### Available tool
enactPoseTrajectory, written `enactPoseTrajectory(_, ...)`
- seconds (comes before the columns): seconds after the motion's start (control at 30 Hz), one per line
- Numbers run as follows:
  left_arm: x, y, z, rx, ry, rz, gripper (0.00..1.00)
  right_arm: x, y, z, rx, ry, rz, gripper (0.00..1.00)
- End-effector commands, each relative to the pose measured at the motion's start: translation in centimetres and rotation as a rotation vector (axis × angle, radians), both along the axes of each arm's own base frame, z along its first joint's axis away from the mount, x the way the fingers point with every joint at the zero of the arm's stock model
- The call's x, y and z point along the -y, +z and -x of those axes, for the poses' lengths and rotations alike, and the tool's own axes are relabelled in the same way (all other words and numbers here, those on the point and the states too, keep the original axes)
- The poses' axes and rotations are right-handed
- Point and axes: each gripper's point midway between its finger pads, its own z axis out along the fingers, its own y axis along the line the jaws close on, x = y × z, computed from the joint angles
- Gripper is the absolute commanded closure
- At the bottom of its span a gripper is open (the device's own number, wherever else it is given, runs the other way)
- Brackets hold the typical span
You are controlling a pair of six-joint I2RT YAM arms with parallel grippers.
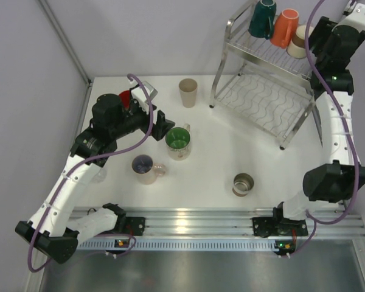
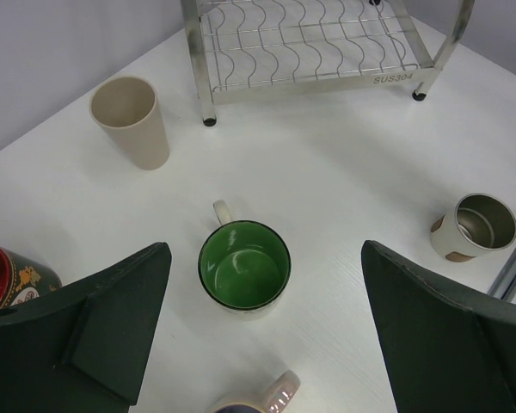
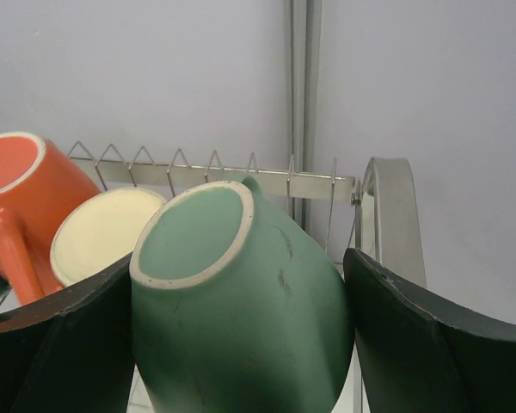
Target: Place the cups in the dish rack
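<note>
Top external view is showing the dish rack [image 1: 261, 103] carrying three cups on its top tier: dark teal cup [image 1: 263, 18], orange cup [image 1: 284, 27], cream cup [image 1: 299, 41]. Beside them the right gripper [image 3: 241, 344] is clamping its jaws on a mint cup [image 3: 241, 292]. The left gripper [image 2: 265, 258] is hovering, jaws spread wide, over the green-lined mug [image 2: 243, 267]. That mug, the beige tumbler [image 1: 188, 92], pinkish mug [image 1: 145, 168], steel cup [image 1: 243, 184] and red mug [image 1: 125, 97] are waiting on the surface [image 1: 231, 152]. I'd say we're nearing halfway.

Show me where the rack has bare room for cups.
Lower shelf: all bare. Upper shelf: bare along its near side, ahead of the cups. Crowded at its back, where the teal cup, orange cup and beige cup sit beside the held mint cup.
</note>
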Motion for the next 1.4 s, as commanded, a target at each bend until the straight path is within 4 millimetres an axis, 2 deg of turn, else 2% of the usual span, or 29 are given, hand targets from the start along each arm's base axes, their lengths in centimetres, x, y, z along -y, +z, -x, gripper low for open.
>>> enactPoseTrajectory(0.0, -0.1, 2.2, -0.5, 0.064, 0.022, 0.040, 0.02, -1.7, 6.1, 4.1, 0.132, -0.002, 0.043, 1.00)
enactPoseTrajectory(0.1, -0.2, 2.5, -0.4, 0.070, 0.029, 0.044, 0.02, -3.0, 7.3, 5.8, 0.167, 0.014, 0.055, 1.00)
enactPoseTrajectory(0.13, -0.3, 2.5, -0.4, 0.069, 0.033, 0.047, 0.02, -4.4, 7.1, 5.8, 0.176, 0.040, 0.061, 1.00)
enactPoseTrajectory(0.2, -0.4, 2.8, -0.4, 0.073, 0.039, 0.050, 0.02, -5.0, 8.0, 7.2, 0.197, 0.040, 0.071, 1.00)
enactPoseTrajectory(0.33, -0.4, 3.4, -0.4, 0.075, 0.045, 0.066, 0.02, -8.0, 7.9, 9.0, 0.219, 0.145, 0.054, 1.00)
enactPoseTrajectory(0.4, -0.4, 3.4, -0.4, 0.072, 0.049, 0.069, 0.02, -10.0, 7.8, 9.6, 0.242, 0.216, 0.045, 1.00)
enactPoseTrajectory(0.5, -0.7, 3.8, -0.3, 0.074, 0.066, 0.080, 0.02, -15.2, 6.1, 10.2, 0.227, 0.404, 0.043, 1.00)
enactPoseTrajectory(0.53, -0.8, 4.0, -0.2, 0.081, 0.074, 0.083, 0.02, -16.3, 5.1, 10.2, 0.209, 0.449, 0.038, 1.00)
enactPoseTrajectory(0.6, -0.9, 4.0, -0.2, 0.075, 0.081, 0.089, 0.02, -20.0, 4.1, 10.4, 0.206, 0.603, 0.019, 1.00)
enactPoseTrajectory(0.63, -1.0, 4.1, -0.3, 0.077, 0.085, 0.093, 0.02, -21.2, 2.5, 10.1, 0.175, 0.645, 0.013, 1.00)
enactPoseTrajectory(0.67, -1.0, 4.2, -0.2, 0.077, 0.085, 0.095, 0.02, -22.2, 1.7, 10.0, 0.159, 0.678, 0.010, 1.00)
enactPoseTrajectory(0.7, -1.0, 4.3, -0.2, 0.079, 0.083, 0.096, 0.02, -24.0, 0.4, 10.0, 0.131, 0.719, 0.013, 1.00)
enactPoseTrajectory(0.8, -1.1, 4.6, 0.1, 0.088, 0.086, 0.100, 0.02, -27.1, -2.6, 9.2, 0.067, 0.776, 0.011, 1.00)
enactPoseTrajectory(0.83, -1.2, 4.5, 0.0, 0.087, 0.091, 0.099, 0.02, -27.7, -4.4, 8.6, 0.036, 0.789, 0.009, 1.00)
enactPoseTrajectory(0.9, -1.3, 4.7, 0.2, 0.096, 0.093, 0.101, 0.02, -28.2, -5.3, 7.8, 0.044, 0.790, -0.011, 1.00)
enactPoseTrajectory(0.93, -1.3, 4.6, 0.2, 0.092, 0.094, 0.100, 0.02, -28.4, -6.8, 7.5, 0.023, 0.787, -0.016, 1.00)
enactPoseTrajectory(1.0, -1.4, 4.6, 0.1, 0.093, 0.096, 0.099, 0.02, -28.8, -8.3, 6.5, 0.013, 0.781, -0.031, 1.00)
enactPoseTrajectory(1.13, -1.5, 4.4, 0.1, 0.090, 0.100, 0.098, 0.02, -29.6, -13.5, 5.1, -0.061, 0.779, -0.053, 1.00)
enactPoseTrajectory(1.17, -1.5, 4.4, 0.1, 0.091, 0.101, 0.097, 0.02, -29.7, -13.9, 4.8, -0.051, 0.771, -0.064, 1.00)
enactPoseTrajectory(1.23, -1.5, 4.5, 0.1, 0.091, 0.103, 0.098, 0.02, -29.7, -16.1, 4.1, -0.077, 0.758, -0.062, 1.00)
enactPoseTrajectory(1.3, -1.5, 4.5, 0.1, 0.091, 0.103, 0.099, 0.02, -29.7, -16.9, 3.4, -0.069, 0.743, -0.059, 1.00)
enactPoseTrajectory(1.33, -1.5, 4.6, 0.1, 0.094, 0.101, 0.100, 0.02, -29.8, -18.2, 2.9, -0.093, 0.736, -0.057, 1.00)
enactPoseTrajectory(1.37, -1.5, 4.5, 0.2, 0.093, 0.101, 0.100, 0.02, -29.8, -18.6, 2.6, -0.101, 0.733, -0.053, 1.00)
